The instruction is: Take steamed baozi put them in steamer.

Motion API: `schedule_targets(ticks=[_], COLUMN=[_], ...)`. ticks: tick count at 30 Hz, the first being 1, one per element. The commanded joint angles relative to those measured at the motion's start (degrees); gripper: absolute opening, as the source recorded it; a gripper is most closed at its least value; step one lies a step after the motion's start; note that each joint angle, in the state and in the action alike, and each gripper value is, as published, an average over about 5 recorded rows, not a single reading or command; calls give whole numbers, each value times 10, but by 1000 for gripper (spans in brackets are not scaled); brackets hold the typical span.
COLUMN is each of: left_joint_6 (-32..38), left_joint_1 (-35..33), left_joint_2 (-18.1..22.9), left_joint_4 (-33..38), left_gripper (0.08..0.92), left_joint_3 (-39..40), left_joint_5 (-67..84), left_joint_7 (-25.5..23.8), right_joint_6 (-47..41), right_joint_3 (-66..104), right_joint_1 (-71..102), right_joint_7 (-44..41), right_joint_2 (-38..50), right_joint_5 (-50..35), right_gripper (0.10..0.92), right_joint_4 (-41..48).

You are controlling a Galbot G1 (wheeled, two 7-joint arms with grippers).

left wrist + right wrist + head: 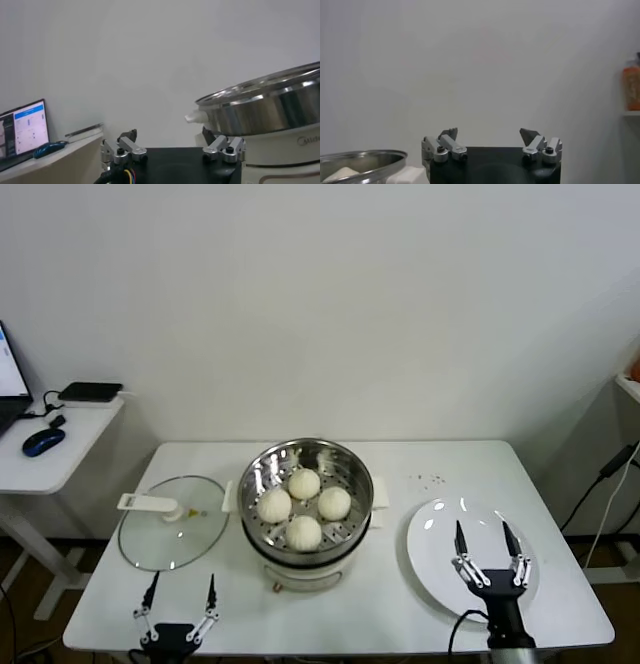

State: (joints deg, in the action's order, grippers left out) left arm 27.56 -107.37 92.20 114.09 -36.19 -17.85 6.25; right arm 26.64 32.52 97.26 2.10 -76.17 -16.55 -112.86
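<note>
White wall behind, white tabletop point(400, 604) in front of me. Only writing I can see: partial grey lettering "Mide" on the white pot base point(308, 141) in the left wrist view; rest cut off at the frame edge. Laptop screen point(27, 131) on the side desk shows text, too small to read.

4 steamed baozi point(304, 483) sit inside the steamer point(262, 467), mid-tabletop, clustered on the perforated floor. Glass lid point(172, 523) lies flat just beside the steamer on my left side. White plate point(430, 559) on the right side, nothing on it.

Right gripper point(489, 547) hangs over the plate, fingers pointing away from me, spread wide, holding nothing. Left gripper point(180, 592) sits at the near tabletop edge in front of the lid, also spread wide and holding nothing, fingers pointing forward.
</note>
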Motion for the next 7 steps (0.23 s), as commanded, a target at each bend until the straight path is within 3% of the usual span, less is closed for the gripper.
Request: schedule_targets(ticks=[1,7], left_joint_6=[1,0], left_joint_1=[-2,-3], left_joint_2=[11,12], left_joint_4=[2,5], left_gripper=[823,823], left_joint_3=[0,1], left_joint_5=[-1,1], left_joint_7=[-1,-2], right_joint_6=[23,23], right_joint_3=[13,13], right_joint_1=[29,27], right_joint_7=[-5,-7], right_joint_2=[-28,-27], right_joint_5=[12,12], right_gripper=[823,823], right_joint_4=[1,3])
